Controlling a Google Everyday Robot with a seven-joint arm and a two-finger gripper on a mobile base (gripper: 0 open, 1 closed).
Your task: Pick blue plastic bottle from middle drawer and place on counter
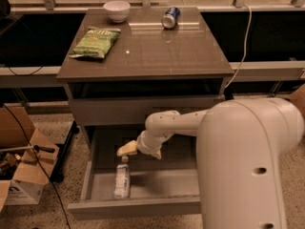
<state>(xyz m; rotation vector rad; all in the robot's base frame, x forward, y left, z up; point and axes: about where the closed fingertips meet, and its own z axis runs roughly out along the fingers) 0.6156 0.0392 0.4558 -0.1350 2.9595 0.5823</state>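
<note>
The blue plastic bottle (pixel 122 179) lies flat on the floor of the open middle drawer (pixel 138 207), near its left front, cap pointing to the back. My gripper (pixel 125 150) with pale yellow fingers hangs inside the drawer just above and behind the bottle's cap, apart from it. The counter (pixel 157 51) is the glossy grey-brown cabinet top above. My white arm reaches in from the right and covers the drawer's right side.
On the counter lie a green chip bag (pixel 95 43), a white bowl (pixel 116 10) and a blue soda can (pixel 170 17) on its side. Cardboard boxes (pixel 24 168) stand on the floor to the left. A closed drawer front (pixel 143 110) sits above the open drawer.
</note>
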